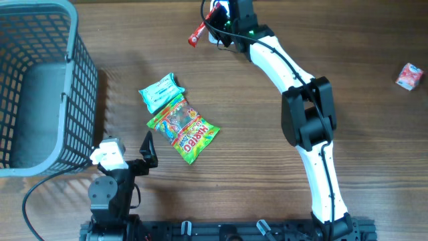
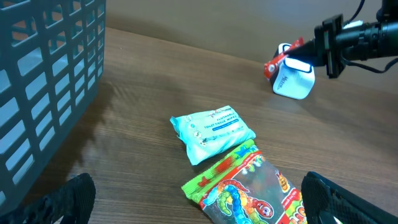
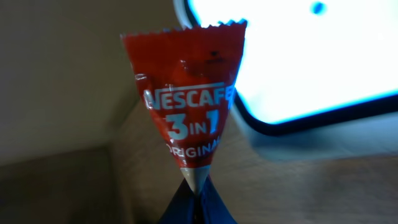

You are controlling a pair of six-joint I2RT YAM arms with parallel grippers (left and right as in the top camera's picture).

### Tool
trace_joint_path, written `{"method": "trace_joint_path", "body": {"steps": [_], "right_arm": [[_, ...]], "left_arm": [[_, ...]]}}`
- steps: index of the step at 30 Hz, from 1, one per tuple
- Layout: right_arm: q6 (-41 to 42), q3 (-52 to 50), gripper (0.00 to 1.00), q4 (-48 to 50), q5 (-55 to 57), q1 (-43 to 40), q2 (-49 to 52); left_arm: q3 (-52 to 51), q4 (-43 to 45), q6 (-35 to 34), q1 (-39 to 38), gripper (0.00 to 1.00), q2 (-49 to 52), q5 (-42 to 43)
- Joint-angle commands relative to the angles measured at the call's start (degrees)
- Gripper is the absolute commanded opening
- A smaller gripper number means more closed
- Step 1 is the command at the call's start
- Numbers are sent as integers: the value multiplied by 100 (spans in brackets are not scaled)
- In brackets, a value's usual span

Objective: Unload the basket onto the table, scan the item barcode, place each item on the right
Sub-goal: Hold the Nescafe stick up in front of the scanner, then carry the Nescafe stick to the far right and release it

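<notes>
The right gripper (image 3: 195,200), clenched tight on the tip of a red Nescafé 3-in-1 sachet (image 3: 186,112), holds the packet slanting downward at the far edge of the table (image 1: 254,134). The sachet's crimped, saw-toothed free edge points down and its white lettering faces the wrist camera. Just behind it glows the bright window of a white scanner (image 3: 298,56), framed by a dark rim. From the left wrist camera the sachet appears to lie against the scanner's upper corner, though the view is too distant to say whether the two touch. No barcode is visible on the side of the packet that shows.

The left gripper (image 1: 130,155) rests at the near edge of the table with its jaws spread wide and nothing between them. Its black fingers (image 2: 68,199) sit at the two bottom corners of its own camera's view.

Between the two arms lie a pale blue pack of tissue wipes (image 1: 160,92) and, touching it, a green and red bag of gummy sweets (image 1: 182,129). A grey wire basket (image 1: 80,87) stands at the left. A small pink box (image 1: 409,75) sits well apart at the right edge. Nothing stands between the sachet and the scanner.
</notes>
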Motion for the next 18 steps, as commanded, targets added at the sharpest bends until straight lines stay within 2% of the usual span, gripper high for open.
{"method": "trace_joint_path", "body": {"steps": [1,4,7,11,14,16,18], "right_arm": [[-72,142,5,-422,-284,-225,-308],[-544,142,5,-1130,-417,-492,-1001],[-1104,142,5,-2234,-365,-907,-1904],[-2028,142,5,-4256,57,-2033,-2776],[-2573,98,4,-5337,852,-2975,-2754],[-2861,-262,5,-5602,1410,-3821,-2581],[-2850,-597,5,-5545,1646,-4271,-2459]], "left_arm": [[-31,13,-11,22,100,-37,66],[-31,13,-11,22,100,-37,66],[-31,13,-11,22,100,-37,66],[-31,13,-11,22,100,-37,66],[-31,13,-11,22,100,-37,66],[-31,13,-11,22,100,-37,66],[-31,13,-11,22,100,-37,66]]}}
